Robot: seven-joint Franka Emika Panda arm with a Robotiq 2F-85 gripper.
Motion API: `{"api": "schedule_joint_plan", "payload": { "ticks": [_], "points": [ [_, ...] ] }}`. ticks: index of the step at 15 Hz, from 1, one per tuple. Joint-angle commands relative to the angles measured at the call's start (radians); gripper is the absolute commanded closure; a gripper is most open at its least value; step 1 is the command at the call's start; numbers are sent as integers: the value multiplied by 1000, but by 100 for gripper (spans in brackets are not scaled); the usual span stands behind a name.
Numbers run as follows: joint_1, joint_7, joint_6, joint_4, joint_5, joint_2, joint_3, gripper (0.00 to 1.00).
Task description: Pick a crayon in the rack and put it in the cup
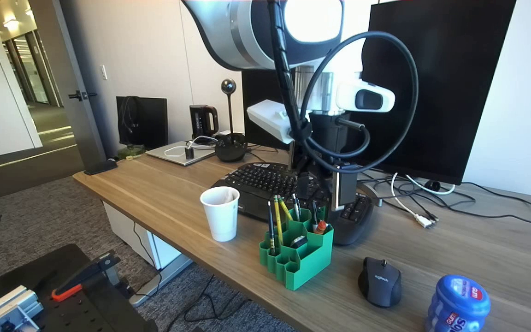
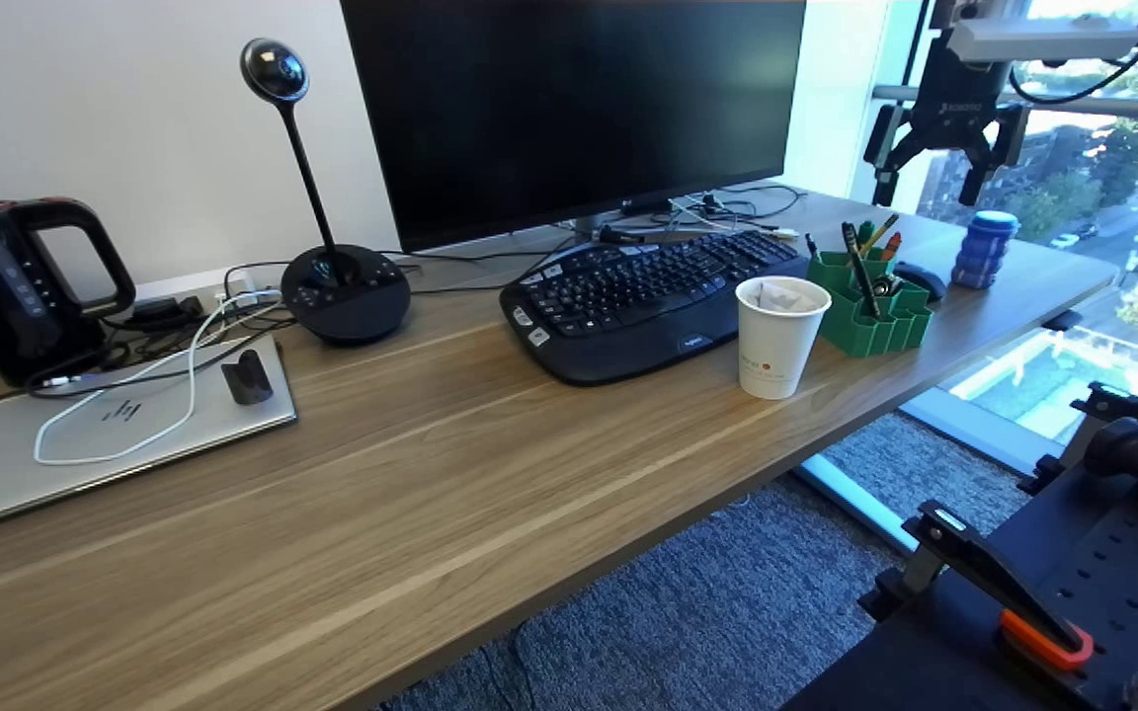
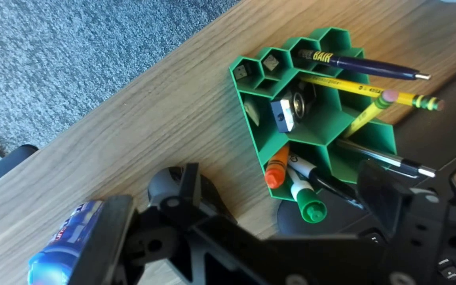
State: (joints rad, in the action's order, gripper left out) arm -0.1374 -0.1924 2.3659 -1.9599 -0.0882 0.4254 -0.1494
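The green rack (image 1: 314, 263) stands on the desk and also shows in an exterior view (image 2: 875, 338) and the wrist view (image 3: 316, 128). It holds pens, pencils, markers and an orange crayon (image 3: 277, 168), upright and leaning in a corner compartment beside a green-capped marker (image 3: 307, 202). The crayon's tip also shows in both exterior views (image 1: 321, 227) (image 2: 891, 245). The white cup (image 1: 222, 221) stands beside the rack, with something pale inside (image 2: 776, 346). My gripper (image 3: 281, 174) is open and empty, above the rack; it shows in both exterior views (image 1: 323, 189) (image 2: 930, 183).
A black keyboard (image 1: 265, 182) lies behind the rack and cup. A dark mouse (image 1: 380, 282) and a blue round can (image 1: 458, 304) stand on the rack's far side from the cup. Monitors (image 2: 589, 109) and loose cables are at the back. The desk's front edge runs close to the rack.
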Motion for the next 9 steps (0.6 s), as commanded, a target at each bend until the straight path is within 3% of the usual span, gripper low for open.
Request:
{"api": "schedule_joint_plan", "payload": {
  "ticks": [1,9],
  "points": [
    [0,2,-6,4,0,0,0,0],
    [-1,4,-12,5,-1,0,1,0]
  ]
}}
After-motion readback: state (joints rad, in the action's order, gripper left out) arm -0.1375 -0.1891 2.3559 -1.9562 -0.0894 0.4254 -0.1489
